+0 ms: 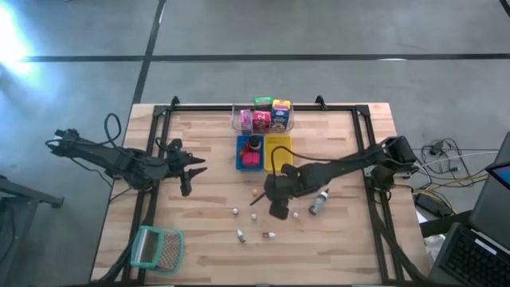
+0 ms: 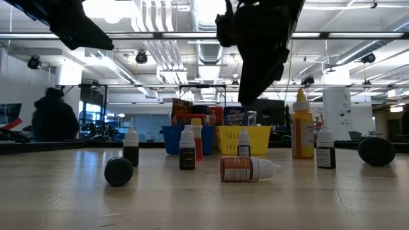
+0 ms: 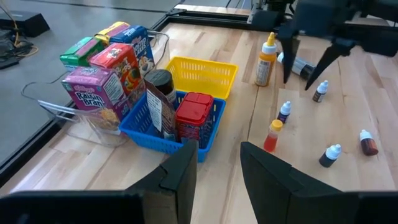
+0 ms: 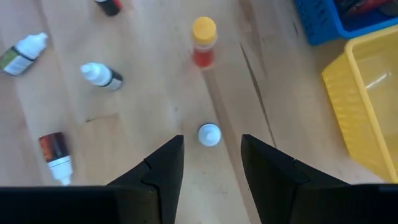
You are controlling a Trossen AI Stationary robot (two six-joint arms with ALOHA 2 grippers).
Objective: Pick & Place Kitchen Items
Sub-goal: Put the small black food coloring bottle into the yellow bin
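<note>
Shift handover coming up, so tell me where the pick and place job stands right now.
Done: cereal boxes fill the clear tub; a dark jar and red can sit in the blue tray. In hand: nothing; the open right gripper hovers over a white-capped small bottle. Left: the yellow tray is empty, small bottles dot the table, and the left gripper waits open.

A lab or workshop hall: bare ducts [image 2: 204, 48] and strip lights [image 2: 153, 19] fill the top of the low view, a grey concrete floor [image 1: 319, 28] surrounds the wooden table [image 1: 207, 239], and laptops [image 1: 482, 247] sit at lower right.
</note>
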